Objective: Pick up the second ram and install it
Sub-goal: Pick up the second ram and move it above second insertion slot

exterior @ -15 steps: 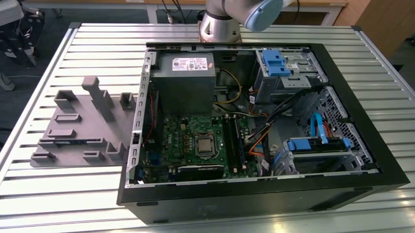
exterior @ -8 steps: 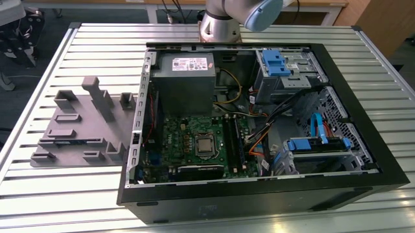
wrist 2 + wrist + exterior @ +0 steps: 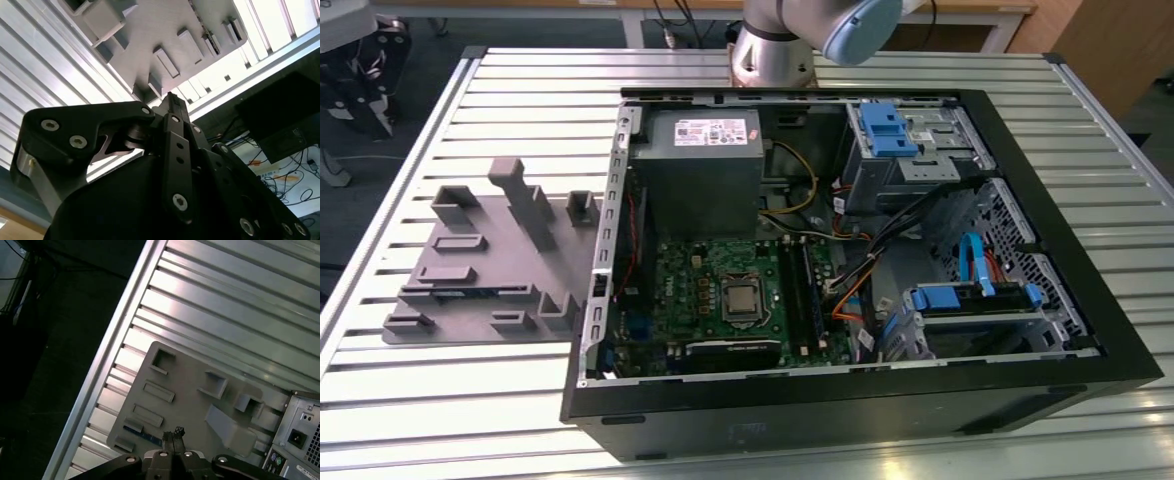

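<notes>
Second ram [image 3: 142, 435] lies flat in a long slot of the grey tray [image 3: 190, 385], close to the tray's outer edge, a dark blue strip with nothing touching it. Gripper [image 3: 173, 433] hangs off to the side of the tray, out by the counter's left edge and clear of the tray surface, fingers [image 3: 171, 100] pressed together with nothing between them. Tray sits on the slatted metal counter [image 3: 520, 110], with the open computer case [image 3: 1067, 300] just beside the tray
</notes>
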`<state>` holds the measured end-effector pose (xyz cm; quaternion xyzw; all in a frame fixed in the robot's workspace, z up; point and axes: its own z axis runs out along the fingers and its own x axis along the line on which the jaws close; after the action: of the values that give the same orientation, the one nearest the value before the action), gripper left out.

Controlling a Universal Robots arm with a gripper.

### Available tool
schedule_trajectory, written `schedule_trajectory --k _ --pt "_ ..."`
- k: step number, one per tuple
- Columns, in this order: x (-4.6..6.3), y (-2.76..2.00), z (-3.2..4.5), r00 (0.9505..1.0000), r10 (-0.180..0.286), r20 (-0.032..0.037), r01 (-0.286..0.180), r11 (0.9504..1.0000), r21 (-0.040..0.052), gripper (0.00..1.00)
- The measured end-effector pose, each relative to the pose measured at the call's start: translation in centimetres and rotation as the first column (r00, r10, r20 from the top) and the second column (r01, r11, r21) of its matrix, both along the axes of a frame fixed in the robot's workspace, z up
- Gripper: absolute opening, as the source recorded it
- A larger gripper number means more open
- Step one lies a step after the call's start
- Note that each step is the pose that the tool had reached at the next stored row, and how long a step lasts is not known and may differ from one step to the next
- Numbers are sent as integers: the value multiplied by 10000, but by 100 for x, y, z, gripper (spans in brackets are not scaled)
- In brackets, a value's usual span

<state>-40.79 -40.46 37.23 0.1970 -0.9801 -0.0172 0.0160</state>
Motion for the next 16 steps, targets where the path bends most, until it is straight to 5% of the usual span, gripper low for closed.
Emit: schedule_trajectory --k 16 --pt "-2 0 -1 9996 282 1 -282 9996 1 11"
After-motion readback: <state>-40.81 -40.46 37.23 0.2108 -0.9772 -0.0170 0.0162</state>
